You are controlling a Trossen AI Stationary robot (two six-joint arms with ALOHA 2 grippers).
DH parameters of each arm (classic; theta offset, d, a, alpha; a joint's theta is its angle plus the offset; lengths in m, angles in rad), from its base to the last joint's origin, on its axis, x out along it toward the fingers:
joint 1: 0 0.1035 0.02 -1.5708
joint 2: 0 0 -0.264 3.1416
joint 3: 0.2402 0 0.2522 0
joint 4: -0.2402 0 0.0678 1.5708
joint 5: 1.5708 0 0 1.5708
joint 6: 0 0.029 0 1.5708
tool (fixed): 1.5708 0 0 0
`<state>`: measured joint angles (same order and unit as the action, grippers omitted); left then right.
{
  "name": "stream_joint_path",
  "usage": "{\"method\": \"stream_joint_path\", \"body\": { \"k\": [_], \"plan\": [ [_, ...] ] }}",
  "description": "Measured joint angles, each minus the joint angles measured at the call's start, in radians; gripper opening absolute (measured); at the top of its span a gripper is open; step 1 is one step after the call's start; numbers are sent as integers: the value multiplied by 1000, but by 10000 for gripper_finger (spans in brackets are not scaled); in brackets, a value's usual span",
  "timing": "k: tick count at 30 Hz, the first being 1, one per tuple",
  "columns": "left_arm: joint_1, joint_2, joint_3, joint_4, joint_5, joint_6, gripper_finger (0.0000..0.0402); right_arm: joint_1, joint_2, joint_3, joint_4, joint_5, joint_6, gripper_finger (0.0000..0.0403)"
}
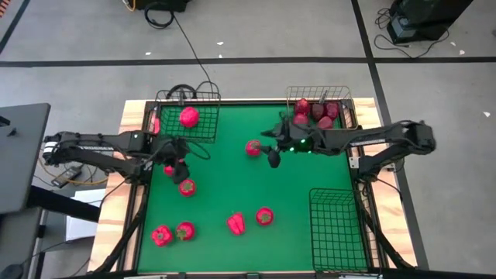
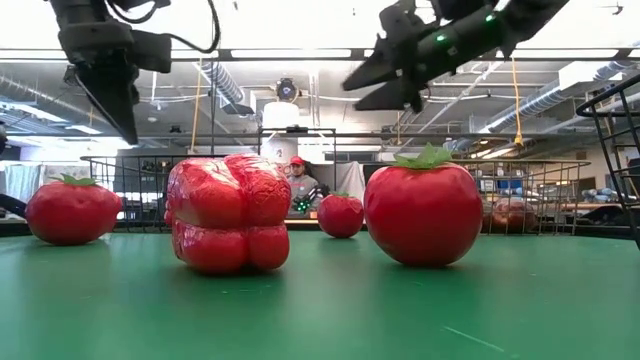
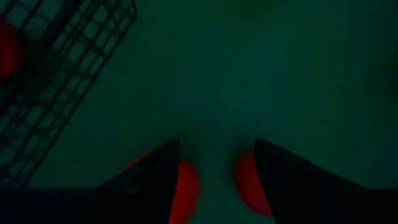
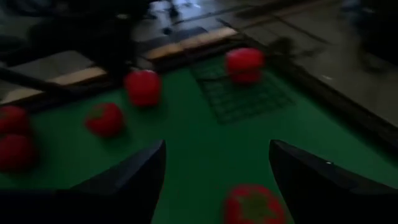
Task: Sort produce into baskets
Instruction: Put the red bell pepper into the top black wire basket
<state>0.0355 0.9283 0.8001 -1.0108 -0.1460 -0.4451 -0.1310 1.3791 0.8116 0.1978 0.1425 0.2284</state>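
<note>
My left gripper (image 1: 172,163) hangs open and empty above the table's left side, near the squarish black basket (image 1: 188,116), which holds one red pepper (image 1: 188,117). Two red items (image 3: 186,190) (image 3: 249,186) show past its fingers in the left wrist view. One small red item (image 1: 169,170) lies under it and a tomato (image 1: 187,187) lies just nearer. My right gripper (image 1: 273,156) is open and empty above the table's middle, beside a tomato (image 1: 253,147) resting on the cloth, which also shows in the right wrist view (image 4: 254,204). The gold basket (image 1: 322,108) holds several dark red apples.
The long black basket (image 1: 337,229) stands at the near right. A pepper (image 1: 161,235), a tomato (image 1: 184,230), a pepper (image 1: 236,224) and a tomato (image 1: 264,216) lie near the front edge. A person (image 2: 298,185) sits beyond the table's far side.
</note>
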Motion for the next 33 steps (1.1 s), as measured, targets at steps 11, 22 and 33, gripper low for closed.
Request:
{"method": "stream_joint_path", "body": {
  "k": [11, 22, 33],
  "plan": [
    [-160, 1, 0, -160, -68, -223, 214, 85, 345, 254, 149, -57, -90, 325],
    [-256, 0, 0, -339, -31, -271, 214, 110, 581, 533, 0, -30, -120, 354],
    [-245, 15, 0, -249, -170, -40, 214, 117, 547, 549, -114, -31, -151, 354]
  ]
}}
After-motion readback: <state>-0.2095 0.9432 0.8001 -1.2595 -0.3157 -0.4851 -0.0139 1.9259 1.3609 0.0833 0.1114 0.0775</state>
